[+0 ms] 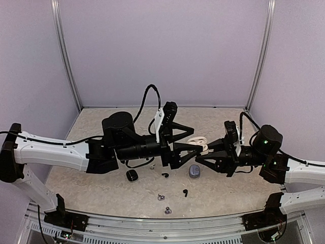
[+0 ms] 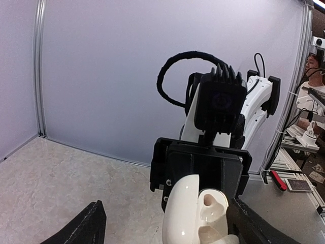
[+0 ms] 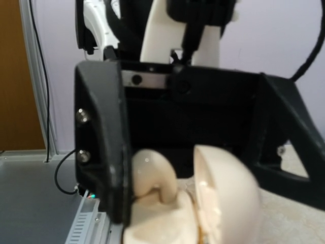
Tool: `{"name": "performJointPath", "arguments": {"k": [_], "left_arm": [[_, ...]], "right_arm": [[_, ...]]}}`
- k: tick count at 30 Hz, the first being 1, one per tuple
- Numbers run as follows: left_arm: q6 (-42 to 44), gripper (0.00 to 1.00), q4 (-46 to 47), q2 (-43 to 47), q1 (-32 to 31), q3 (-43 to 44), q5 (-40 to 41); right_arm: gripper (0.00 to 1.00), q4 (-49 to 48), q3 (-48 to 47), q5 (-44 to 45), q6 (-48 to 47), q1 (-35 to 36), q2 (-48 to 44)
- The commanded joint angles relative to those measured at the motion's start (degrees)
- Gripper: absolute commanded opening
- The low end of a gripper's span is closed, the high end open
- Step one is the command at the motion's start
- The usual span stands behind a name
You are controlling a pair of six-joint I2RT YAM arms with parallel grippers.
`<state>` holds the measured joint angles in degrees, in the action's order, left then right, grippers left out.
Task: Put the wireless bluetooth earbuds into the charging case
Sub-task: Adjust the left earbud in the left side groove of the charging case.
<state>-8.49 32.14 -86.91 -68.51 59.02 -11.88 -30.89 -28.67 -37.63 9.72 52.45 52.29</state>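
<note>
A white charging case hangs open above the table between the two arms, its lid up. My right gripper is shut on its base; its own fingers are hidden in the right wrist view. My left gripper stands open around the case, one finger touching its side and the other well clear. Two black earbuds and two silvery-grey ones lie loose on the table below.
A small black case and a grey-blue case sit on the marbled tabletop under the arms. Pale walls close the back and sides. A metal rail runs along the near edge.
</note>
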Motion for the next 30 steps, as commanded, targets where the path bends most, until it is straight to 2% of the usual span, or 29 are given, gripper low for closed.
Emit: {"name": "performJointPath", "arguments": {"k": [1, 5, 13, 20, 30], "left_arm": [[0.87, 0.86, 2.12, -1.32, 0.14, 2.67, -2.79], [5.12, 0.92, -0.05, -1.41, -2.33, 4.24, -3.19], [6.63, 0.93, -2.23, 2.02, -3.03, 2.85, 0.78], [7.39, 0.89, -5.24, 6.8, -2.58, -0.45, 3.62], [7.0, 0.85, -6.04, 8.24, -2.25, -1.67, 4.6]], "right_arm": [[0.0, -1.73, -1.13, -0.56, 0.21, 1.08, -0.78], [0.0, -2.06, -0.69, 0.55, 0.82, 1.08, -1.01], [0.0, -1.55, -0.52, 1.42, 1.08, 0.95, -1.73], [0.0, -1.58, -0.69, 0.68, 1.1, 1.04, -1.52], [0.0, -1.71, -1.31, -0.16, 1.16, 1.04, -0.72]]}}
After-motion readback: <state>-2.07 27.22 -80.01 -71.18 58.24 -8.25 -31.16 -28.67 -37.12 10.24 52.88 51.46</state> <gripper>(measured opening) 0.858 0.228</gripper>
